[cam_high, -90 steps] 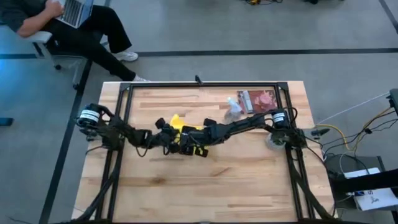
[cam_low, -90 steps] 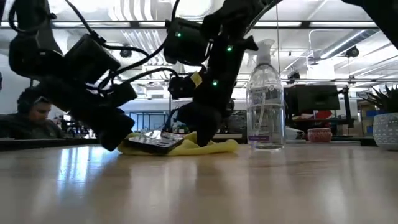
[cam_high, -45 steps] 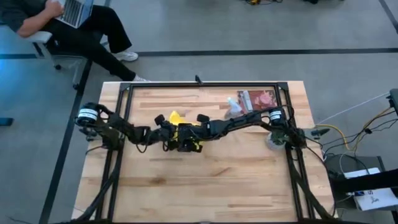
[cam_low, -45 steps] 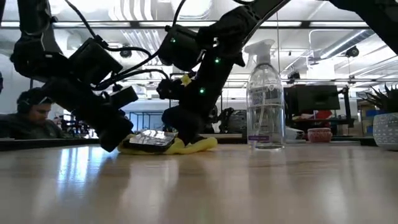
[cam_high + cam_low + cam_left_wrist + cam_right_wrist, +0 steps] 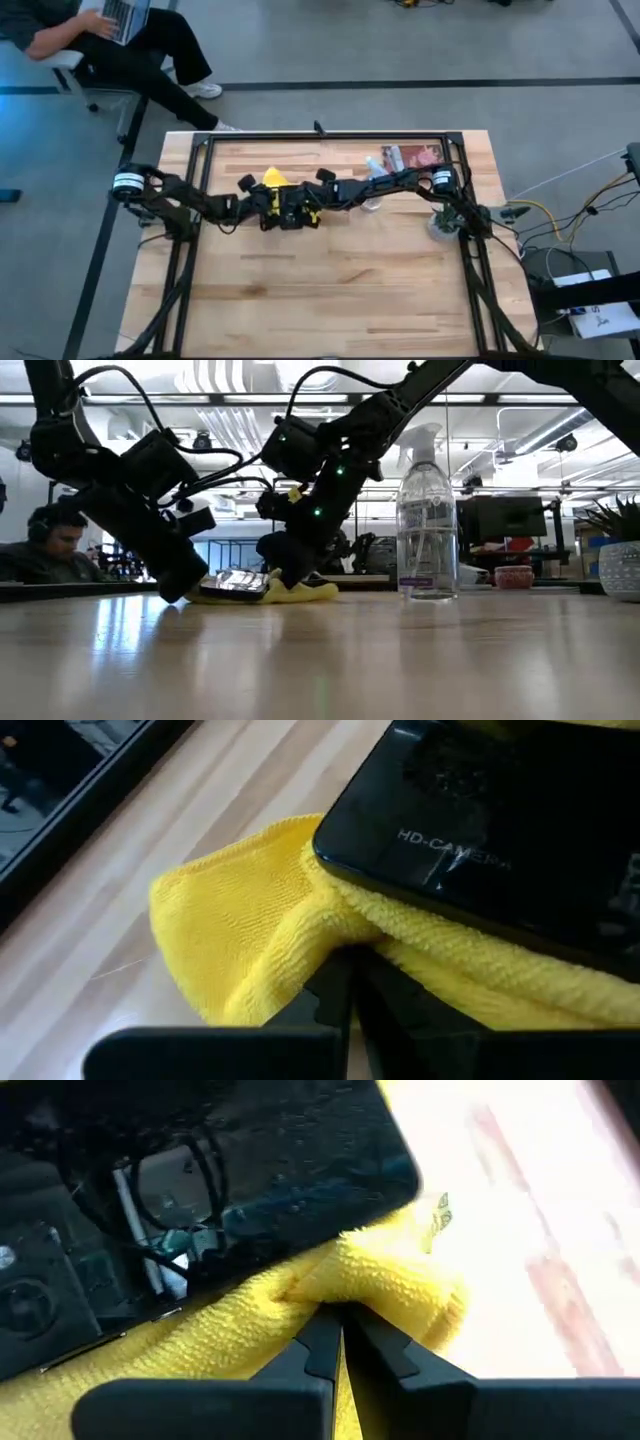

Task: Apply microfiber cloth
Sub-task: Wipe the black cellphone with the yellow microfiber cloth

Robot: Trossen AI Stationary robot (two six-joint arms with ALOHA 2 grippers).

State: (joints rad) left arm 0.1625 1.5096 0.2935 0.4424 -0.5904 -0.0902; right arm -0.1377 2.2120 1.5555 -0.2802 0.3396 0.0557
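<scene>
The yellow microfiber cloth lies bunched on the wooden table, left of centre, with a black phone resting on top of it. In the left wrist view the phone covers the cloth. My left gripper comes from the table's left and is shut on the cloth at the phone's edge. My right gripper comes from the right and is shut on the cloth on the phone's other side. Seen from table height, both grippers slant down onto the cloth. My left gripper pinches a fold of the cloth between its two fingers, right under the phone's edge. It slants down from the table's left. The cloth lies on the table, slack. My right gripper pinches a bunched fold of the cloth between its two fingers, just below the phone's corner. It slants down from the table's right. The cloth stays on the table there, with the phone on it.
A clear spray bottle stands upright right of the cloth, close to the right arm. A printed packet lies at the far right. A white pot stands by the right edge. A seated person is beyond the far left corner.
Both grippers, still shut on the cloth, have moved toward the table's far edge and somewhat left. The cloth and the phone on it have slid along the table with them. The cloth's right part has been drawn in, so it is more bunched.
</scene>
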